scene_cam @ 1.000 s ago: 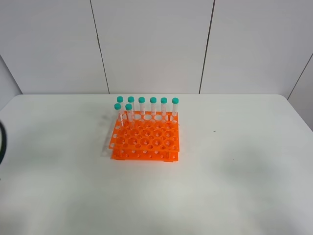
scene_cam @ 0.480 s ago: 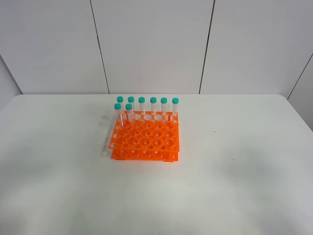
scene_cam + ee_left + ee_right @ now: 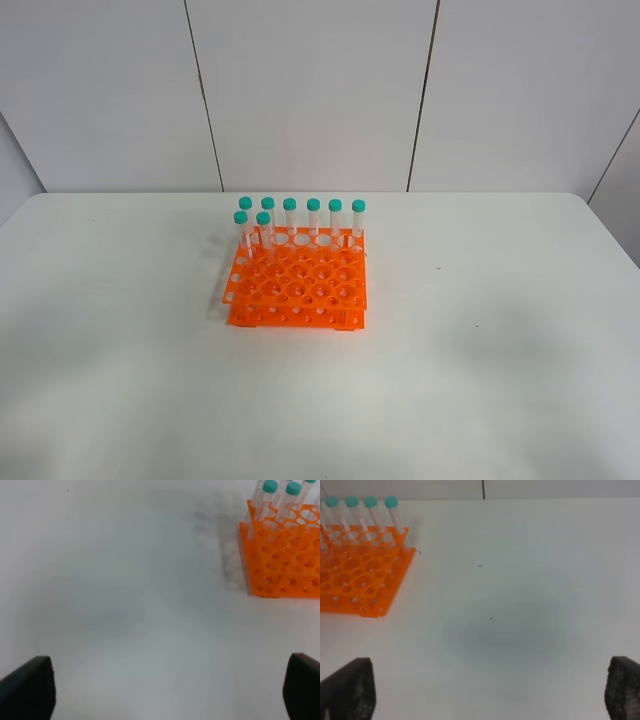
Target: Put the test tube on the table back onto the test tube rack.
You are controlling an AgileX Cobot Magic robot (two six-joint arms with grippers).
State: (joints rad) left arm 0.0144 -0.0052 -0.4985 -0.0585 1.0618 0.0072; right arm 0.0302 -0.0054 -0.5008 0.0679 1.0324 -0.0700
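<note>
The orange test tube rack [image 3: 297,290] stands in the middle of the white table [image 3: 480,380]. Several teal-capped test tubes [image 3: 313,215] stand upright in its far rows. They look alike, and I cannot tell which one is the task's test tube. No tube lies on the table. The rack also shows in the left wrist view [image 3: 285,555] and the right wrist view [image 3: 355,575]. My left gripper [image 3: 165,687] is open and empty, well back from the rack. My right gripper [image 3: 485,690] is open and empty too. Neither arm shows in the exterior high view.
A faint grey shadow lies on the table beside the rack's left side. A grey panelled wall [image 3: 310,90] stands behind the table's far edge. White tabletop surrounds the rack on all sides.
A dark part of the left arm at the left edge of the exterior high view one second ago has gone out of view. The rack and tubes have not moved.
</note>
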